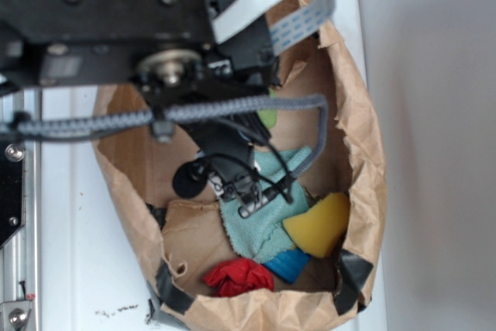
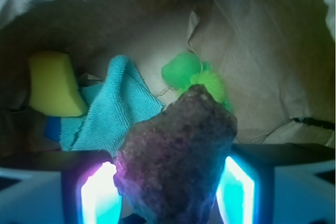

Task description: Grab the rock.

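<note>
Rock (image 2: 176,156) is sitting pinched between the jaws of the gripper (image 2: 169,184), filling the near wrist view. Beyond it, a green plush toy (image 2: 195,78) is lying on the bag's brown paper floor. Blue cloth (image 2: 116,106) is spreading left, with a yellow sponge (image 2: 52,85) further left. Paper bag (image 1: 364,153) is resting on the white counter (image 1: 70,269), a red bundle (image 1: 239,275) lying inside.

Yellow sponge (image 1: 320,224) beside teal cloth (image 1: 260,222) in bag (image 1: 364,153).
</note>
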You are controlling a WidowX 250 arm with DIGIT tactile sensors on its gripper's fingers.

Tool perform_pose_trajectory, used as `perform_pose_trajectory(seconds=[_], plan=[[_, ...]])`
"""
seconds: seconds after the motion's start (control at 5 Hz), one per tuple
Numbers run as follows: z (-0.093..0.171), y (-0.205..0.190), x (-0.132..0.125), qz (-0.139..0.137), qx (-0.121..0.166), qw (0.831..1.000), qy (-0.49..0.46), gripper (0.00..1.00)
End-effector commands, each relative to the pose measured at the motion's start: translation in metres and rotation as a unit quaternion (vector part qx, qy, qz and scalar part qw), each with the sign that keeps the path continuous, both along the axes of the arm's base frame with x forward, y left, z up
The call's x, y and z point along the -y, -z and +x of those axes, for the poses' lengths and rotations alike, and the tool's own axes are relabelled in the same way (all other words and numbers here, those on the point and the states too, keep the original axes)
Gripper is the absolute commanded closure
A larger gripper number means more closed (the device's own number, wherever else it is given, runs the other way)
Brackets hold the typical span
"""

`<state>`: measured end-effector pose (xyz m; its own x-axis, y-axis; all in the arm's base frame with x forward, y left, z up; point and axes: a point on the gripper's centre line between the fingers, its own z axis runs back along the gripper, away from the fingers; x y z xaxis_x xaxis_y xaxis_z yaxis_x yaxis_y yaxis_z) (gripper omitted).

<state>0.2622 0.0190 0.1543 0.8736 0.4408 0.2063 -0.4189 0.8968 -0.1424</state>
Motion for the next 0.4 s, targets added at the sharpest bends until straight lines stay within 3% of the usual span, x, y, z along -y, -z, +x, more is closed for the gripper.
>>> perform_pose_trajectory(seconds=[0.0,0.2], plan=[[0.0025,-0.0319,-0.0081,0.017,0.059,0.998,0.032,1.00],[0.0013,-0.0278,-0.0072,0.012,0.090,0.996,0.008,1.00]])
